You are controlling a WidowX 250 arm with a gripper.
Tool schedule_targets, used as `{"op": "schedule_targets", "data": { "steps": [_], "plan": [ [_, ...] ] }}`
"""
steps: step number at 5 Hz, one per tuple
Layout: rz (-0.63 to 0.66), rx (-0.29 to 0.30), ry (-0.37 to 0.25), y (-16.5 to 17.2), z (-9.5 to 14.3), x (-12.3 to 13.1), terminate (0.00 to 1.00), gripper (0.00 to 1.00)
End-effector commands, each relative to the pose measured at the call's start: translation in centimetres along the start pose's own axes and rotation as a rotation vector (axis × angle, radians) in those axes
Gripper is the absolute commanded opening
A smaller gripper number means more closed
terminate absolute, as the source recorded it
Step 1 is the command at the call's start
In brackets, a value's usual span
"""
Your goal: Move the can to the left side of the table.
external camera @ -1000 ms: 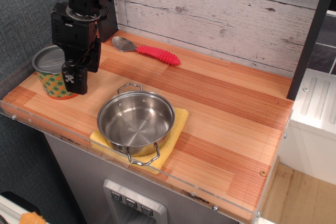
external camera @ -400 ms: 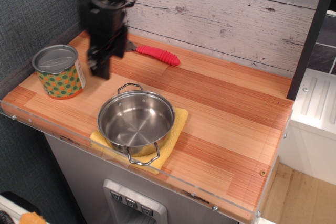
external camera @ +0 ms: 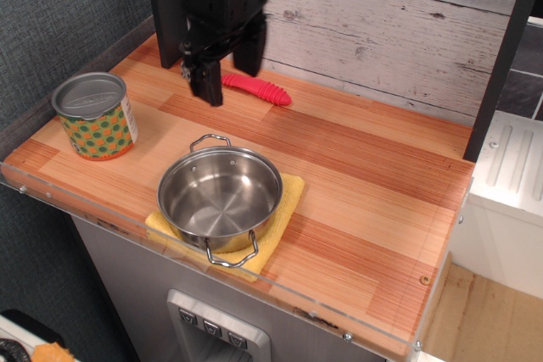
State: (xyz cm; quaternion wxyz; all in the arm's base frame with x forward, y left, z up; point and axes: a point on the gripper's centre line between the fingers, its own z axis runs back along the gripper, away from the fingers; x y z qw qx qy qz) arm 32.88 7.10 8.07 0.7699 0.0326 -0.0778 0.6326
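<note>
We see the can [external camera: 95, 117] standing upright at the far left end of the counter [external camera: 365, 175], near its front corner, so the move looks done. Our tool [external camera: 227, 69] hangs empty above the back of the counter, well apart from the can, its two fingers spread open. Only clearing the arm away seems left.

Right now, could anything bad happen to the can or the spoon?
The can stands close to the table's left edge, so a bump might tip it off. The gripper hangs open just above the red-handled spoon; dropping lower, it might knock the spoon.
</note>
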Motion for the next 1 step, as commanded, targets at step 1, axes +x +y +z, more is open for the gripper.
{"op": "schedule_targets", "data": {
  "steps": [1],
  "plan": [
    [-0.447,-0.169,0.074,0.76,5.05,-1.78,1.00,1.00]
  ]
}}
